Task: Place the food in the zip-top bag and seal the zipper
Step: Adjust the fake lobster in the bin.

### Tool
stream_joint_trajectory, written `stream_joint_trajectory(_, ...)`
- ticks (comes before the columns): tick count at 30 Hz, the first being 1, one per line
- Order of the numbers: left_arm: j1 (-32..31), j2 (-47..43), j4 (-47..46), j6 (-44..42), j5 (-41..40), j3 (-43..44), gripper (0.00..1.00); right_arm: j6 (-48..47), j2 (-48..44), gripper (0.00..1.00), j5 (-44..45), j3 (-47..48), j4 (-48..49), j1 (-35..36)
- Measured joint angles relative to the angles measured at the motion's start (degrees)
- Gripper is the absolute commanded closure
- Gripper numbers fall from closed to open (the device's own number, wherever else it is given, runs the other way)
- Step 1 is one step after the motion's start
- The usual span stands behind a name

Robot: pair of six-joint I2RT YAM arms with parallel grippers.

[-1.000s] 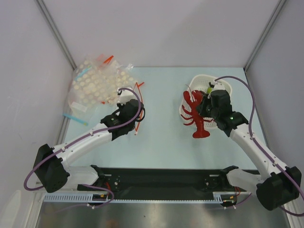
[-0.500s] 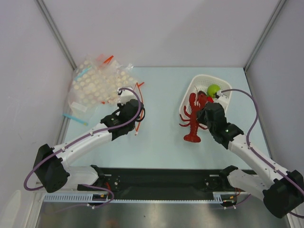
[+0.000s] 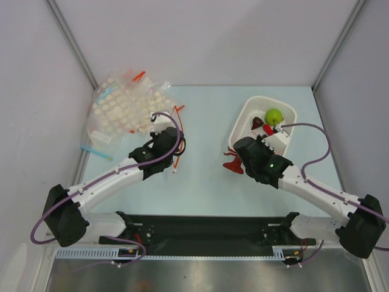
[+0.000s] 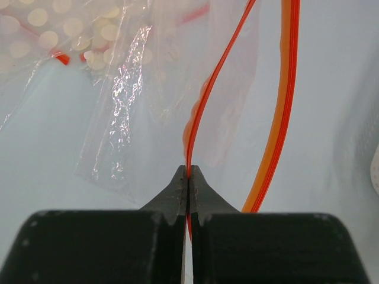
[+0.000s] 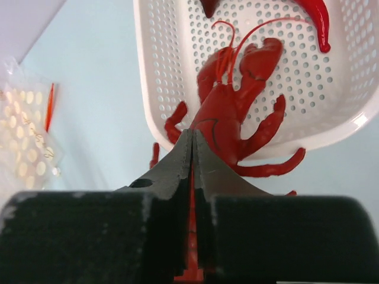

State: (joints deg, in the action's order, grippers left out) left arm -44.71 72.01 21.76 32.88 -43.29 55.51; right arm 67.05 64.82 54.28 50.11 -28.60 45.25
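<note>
By the basket, right pincer is shut above the lobster.

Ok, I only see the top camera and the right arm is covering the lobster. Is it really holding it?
Observer: No. The right wrist view shows the right gripper shut above the middle of the lobster.
Operator: Where's its head pointing?
Observer: Away from the gripper. Its claws and feelers show in front of the white basket. I cannot tell if they touch it.
Operator: And is the left one holding the bag?
Observer: The left gripper is shut on one side of the red zipper of the clear bag. The other side stands apart, so the mouth is open.
</note>
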Motion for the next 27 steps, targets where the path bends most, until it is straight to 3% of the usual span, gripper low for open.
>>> stream_joint_trajectory(3, 0.0, 0.0, 0.0, 0.0, 0.0, 0.0, 1.00, 1.3, 1.8, 0.81, 1.9, 0.8, -2.0, 1.0)
stream_joint_trajectory(4, 0.0, 0.0, 0.0, 0.0, 0.0, 0.0, 1.00, 0.7, 1.8, 0.67, 2.6, 0.9, -2.3, 1.0)
stream_joint_trajectory(5, 0.0, 0.0, 0.0, 0.0, 0.0, 0.0, 1.00, -0.1, 1.5, 0.62, 3.4, 0.9, -2.1, 1.0)
stream_joint_trajectory(10, 0.0, 0.0, 0.0, 0.0, 0.0, 0.0, 1.00, -9.7, -3.0, 0.26, 0.5, -0.2, 3.9, -3.4)
stream_joint_trajectory(14, 0.0, 0.0, 0.0, -0.1, 0.0, 0.0, 1.00, -16.1, -5.3, 0.15, -9.0, -0.9, 7.8, -14.0)
stream_joint_trajectory(18, 0.0, 0.0, 0.0, -0.3, 0.0, 0.0, 1.00, -19.4, -5.0, 0.11, -22.0, -1.9, 9.7, -25.7)
stream_joint_trajectory(27, 0.0, 0.0, 0.0, -0.4, 0.0, 0.0, 1.00, -19.8, 2.8, 0.08, -49.4, -4.4, 15.6, -39.6)
